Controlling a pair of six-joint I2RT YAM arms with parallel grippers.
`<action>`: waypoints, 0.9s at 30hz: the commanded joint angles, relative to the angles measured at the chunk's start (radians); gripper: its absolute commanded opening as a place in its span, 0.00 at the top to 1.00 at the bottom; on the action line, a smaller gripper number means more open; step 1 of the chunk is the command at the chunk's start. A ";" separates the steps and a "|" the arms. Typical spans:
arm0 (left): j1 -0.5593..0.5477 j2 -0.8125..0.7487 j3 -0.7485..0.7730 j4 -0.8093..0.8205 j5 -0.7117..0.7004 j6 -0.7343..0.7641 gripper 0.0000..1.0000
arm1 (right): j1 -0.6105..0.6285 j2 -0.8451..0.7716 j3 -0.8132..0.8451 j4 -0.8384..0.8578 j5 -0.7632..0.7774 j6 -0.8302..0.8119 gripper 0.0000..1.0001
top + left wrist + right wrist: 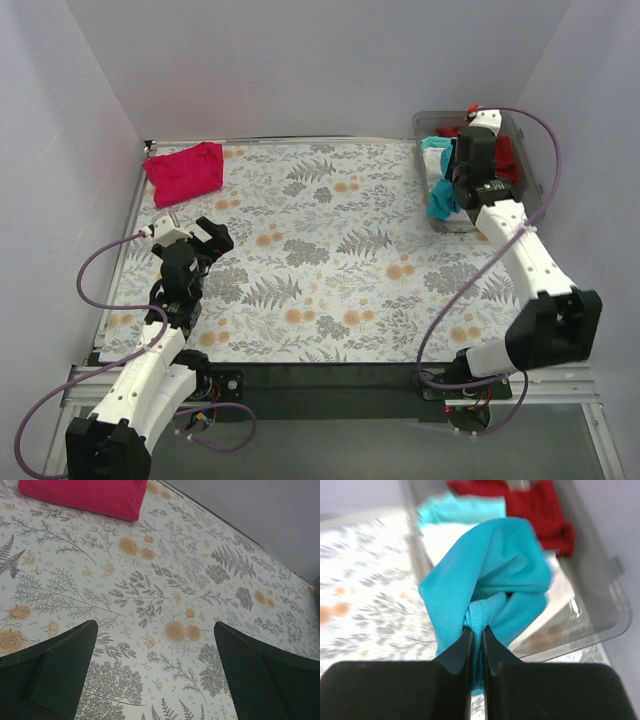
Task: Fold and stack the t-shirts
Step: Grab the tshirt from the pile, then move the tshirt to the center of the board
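My right gripper [477, 632] is shut on a bunched hem of a turquoise t-shirt [490, 575], lifted over the near end of the clear bin [600, 595]. From above, that turquoise t-shirt [438, 198] hangs at the bin's left wall below the right gripper [462, 190]. A red t-shirt [535, 510], a white one [440, 537] and another teal one [460, 507] lie in the bin. A folded magenta-pink t-shirt [185, 171] rests at the far left of the table. My left gripper [190, 235] stands open over the cloth near it, its fingers [55, 670] wide apart with nothing between them.
The flowered tablecloth [320, 250] covers the table. The clear bin [535, 165] stands at the far right, close to the right wall. White walls close in the back and both sides. Purple cables loop beside each arm.
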 commanded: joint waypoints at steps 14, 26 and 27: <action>-0.002 -0.036 -0.011 -0.003 0.020 -0.004 0.05 | 0.259 -0.217 0.046 0.130 -0.711 -0.045 0.57; -0.082 0.129 0.031 0.091 0.131 0.020 0.11 | 0.310 -0.270 -0.465 0.252 -0.414 0.029 0.45; -0.153 0.193 0.069 0.112 0.098 0.026 0.11 | 0.319 -0.266 -0.503 0.311 -0.423 0.044 0.45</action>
